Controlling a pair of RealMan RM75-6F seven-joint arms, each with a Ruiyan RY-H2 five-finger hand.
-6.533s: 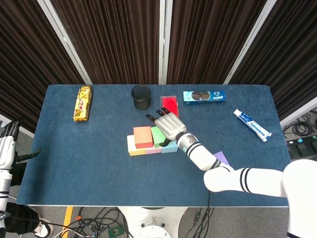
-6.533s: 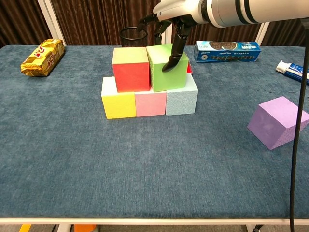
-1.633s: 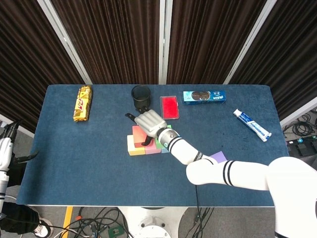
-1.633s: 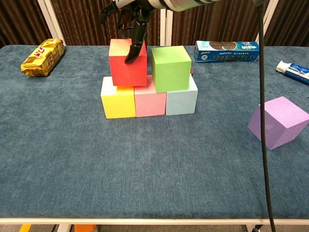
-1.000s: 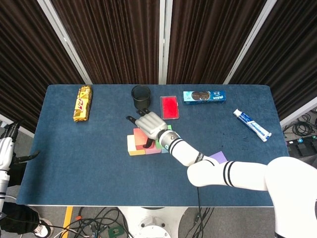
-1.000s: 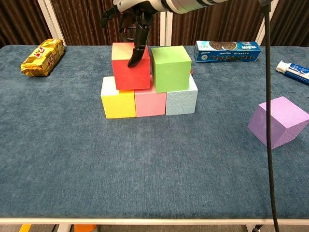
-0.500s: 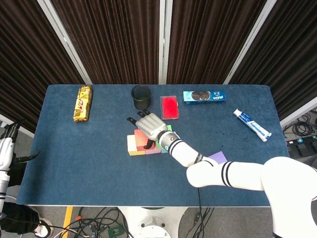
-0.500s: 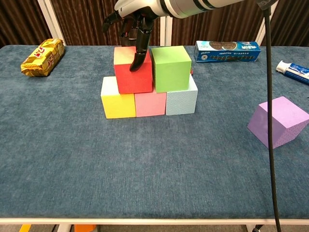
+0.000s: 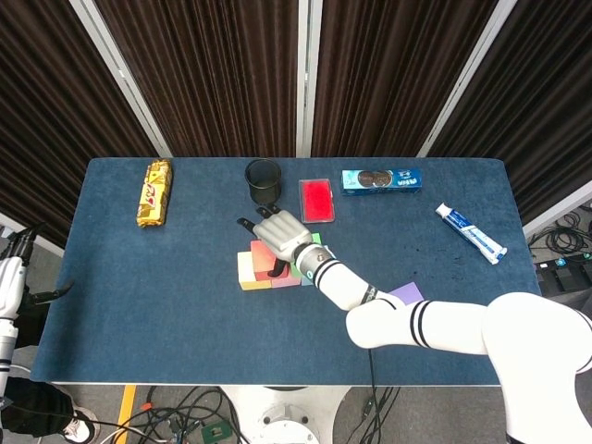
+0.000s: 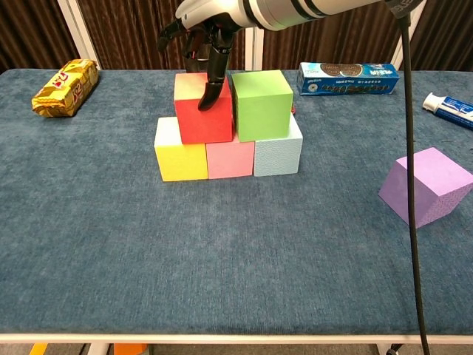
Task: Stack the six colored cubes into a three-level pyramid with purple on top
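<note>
Right hand: the white-and-grey right hand [image 10: 207,22] hangs over the stack, its dark fingers [image 10: 213,78] pointing down and slightly apart; one fingertip touches the front of the red foam cube [image 10: 203,109], with nothing gripped.
Left hand: the left hand [image 9: 11,277] sits at the far left edge of the head view, off the counter; it is open, its thumb well apart from the other fingers.
Bottom row: a yellow foam cube [image 10: 180,154], a pink foam cube [image 10: 230,159] and a pale blue foam cube [image 10: 278,152] stand side by side, touching, on the blue cloth-covered counter [image 10: 222,259].
Second level: the red foam cube rests across the yellow and pink ones, with the green foam cube [image 10: 261,103] just beside it on the pink and pale blue ones.
Purple foam cube [image 10: 431,185]: tilted on the counter, well apart to the right of the stack.
Behind the stack: a black cup [image 9: 264,181].
</note>
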